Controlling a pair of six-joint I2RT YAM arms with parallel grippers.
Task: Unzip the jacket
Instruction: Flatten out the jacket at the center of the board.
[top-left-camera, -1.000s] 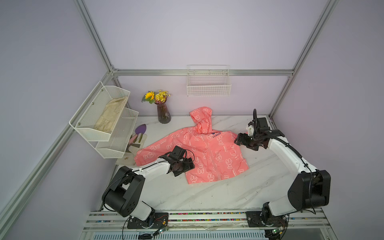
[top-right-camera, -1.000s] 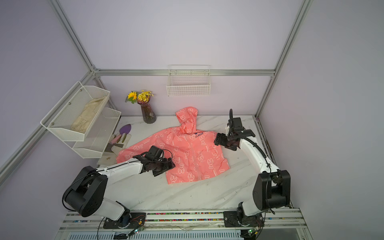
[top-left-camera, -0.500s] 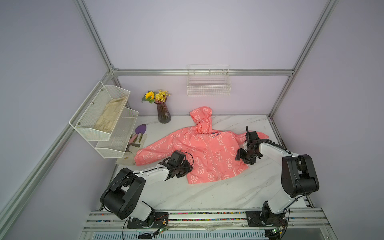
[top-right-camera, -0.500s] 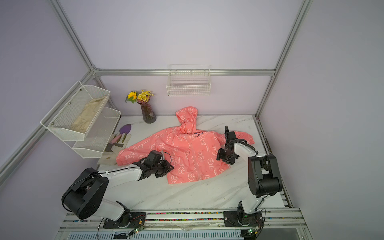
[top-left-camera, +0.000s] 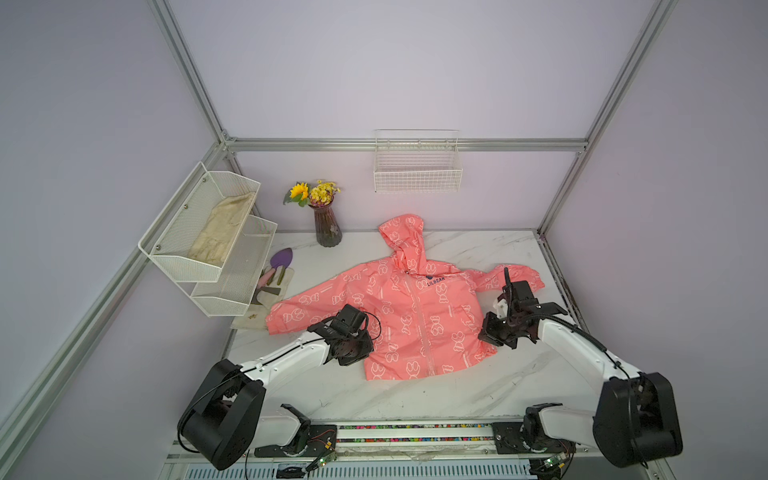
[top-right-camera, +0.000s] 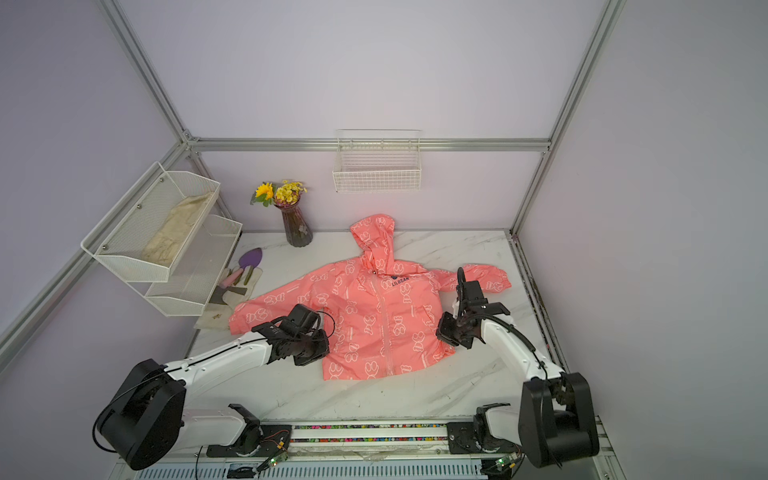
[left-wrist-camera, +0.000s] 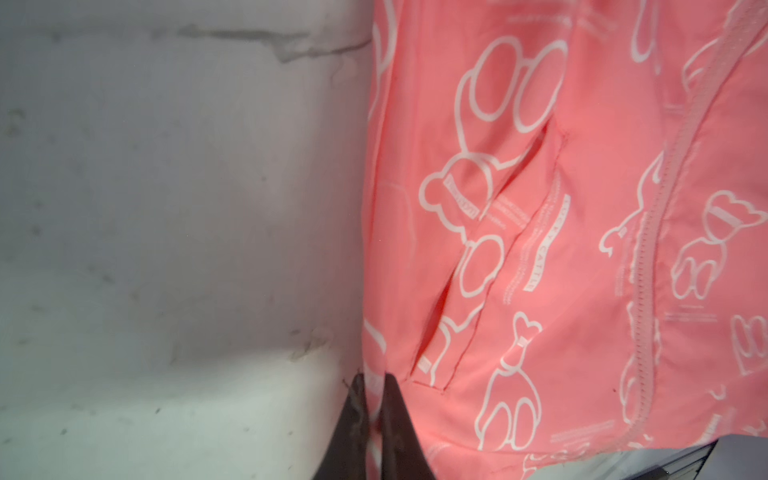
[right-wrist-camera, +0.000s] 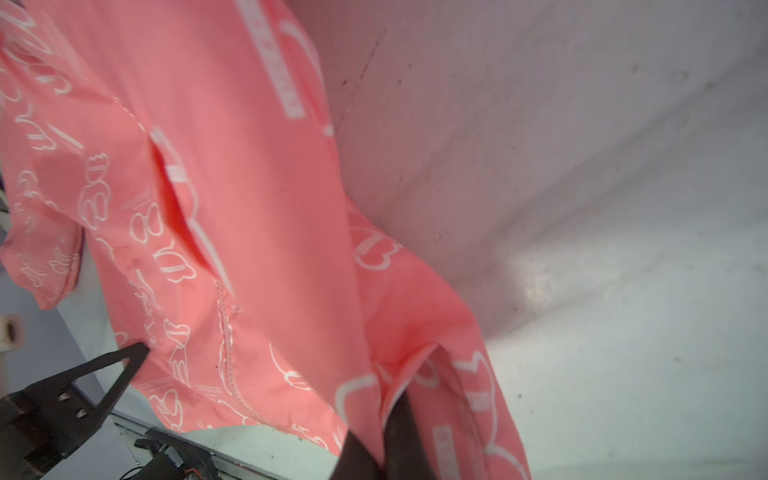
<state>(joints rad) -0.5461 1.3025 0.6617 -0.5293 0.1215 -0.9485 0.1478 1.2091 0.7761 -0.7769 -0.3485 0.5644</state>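
Left claw (left-wrist-camera: 373, 409) and right claw (right-wrist-camera: 384, 432) each clamp a jacket (top-left-camera: 419, 320) side edge; slick fabric between the jaws could slip.

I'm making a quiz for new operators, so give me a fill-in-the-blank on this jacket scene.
The jacket lies flat with its zipper ___.
The left gripper and right gripper are both ___ on its fabric.
The vase holds yellow ___.
The beige cloth lies in the ___ tier of the rack.
Missing words: closed; shut; flowers; upper.

Pink jacket (top-right-camera: 368, 305) flat on tbl (top-right-camera: 395, 401)
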